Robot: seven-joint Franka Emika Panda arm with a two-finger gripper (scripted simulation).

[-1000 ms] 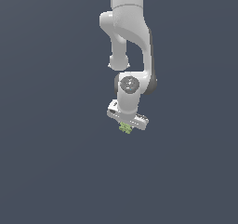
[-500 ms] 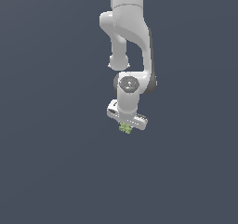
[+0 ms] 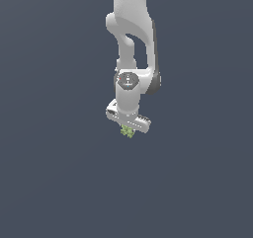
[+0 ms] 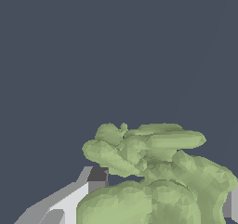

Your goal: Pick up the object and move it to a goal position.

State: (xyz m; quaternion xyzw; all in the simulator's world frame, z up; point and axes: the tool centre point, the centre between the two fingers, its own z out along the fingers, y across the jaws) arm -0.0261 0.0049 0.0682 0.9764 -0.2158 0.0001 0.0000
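Object [image 3: 127,131], light green and bumpy, clamped in the white claw [image 3: 128,131], peeking out at 6 o'clock beneath the claw's body, under the arm [image 3: 130,44] in the exterior view. Fingers wide apart around it, mostly hidden there behind the claw's body and the green lump. Seen close in the wrist view as a knobbly green mass [image 4: 158,176], cut off by the frame edge, with one grey-white finger [image 4: 69,200] touching at 8 o'clock and a sliver of the other at 4 o'clock.
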